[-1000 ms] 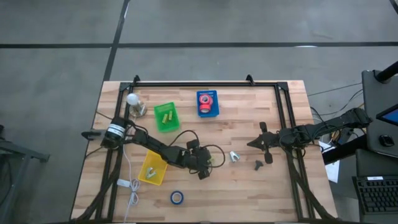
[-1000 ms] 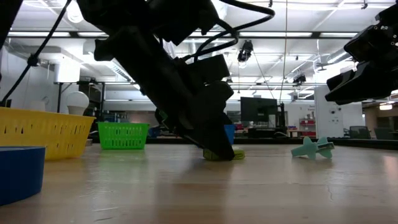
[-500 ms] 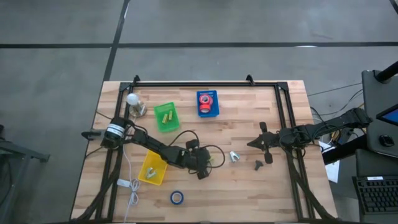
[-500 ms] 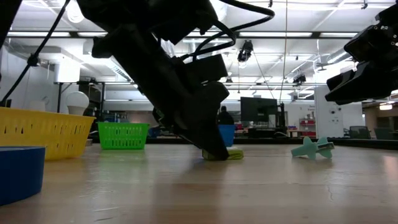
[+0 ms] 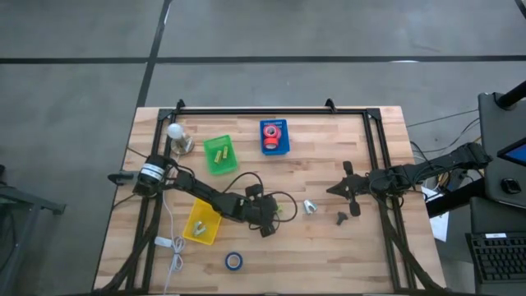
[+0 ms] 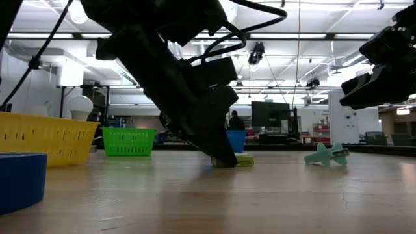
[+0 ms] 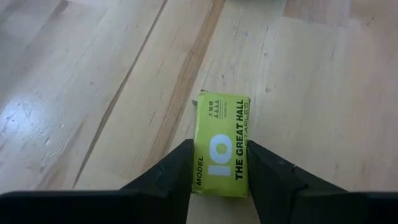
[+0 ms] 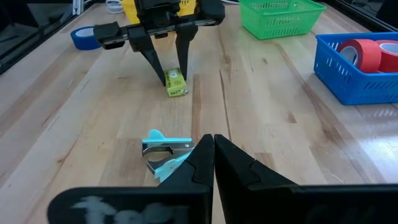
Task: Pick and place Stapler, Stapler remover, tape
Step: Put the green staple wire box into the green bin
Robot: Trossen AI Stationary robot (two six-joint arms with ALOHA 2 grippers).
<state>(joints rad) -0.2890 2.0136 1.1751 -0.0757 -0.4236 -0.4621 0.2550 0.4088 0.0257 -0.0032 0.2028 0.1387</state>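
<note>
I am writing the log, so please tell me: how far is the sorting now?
Done: red tape rolls lie in the blue bin, yellow-green boxes in the green bin. In hand: the left gripper straddles a staple box on the table. Left: the blue tape and the staple remover. The right gripper waits, shut.

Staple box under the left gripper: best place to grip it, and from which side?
Grip the staple box across its narrow width, on the two long side faces, coming down at a slant from above. It lies flat on the table, label up, with bare wood along both long sides, so the fingers have room. The left gripper already straddles it that way. The right gripper waits apart.
</note>
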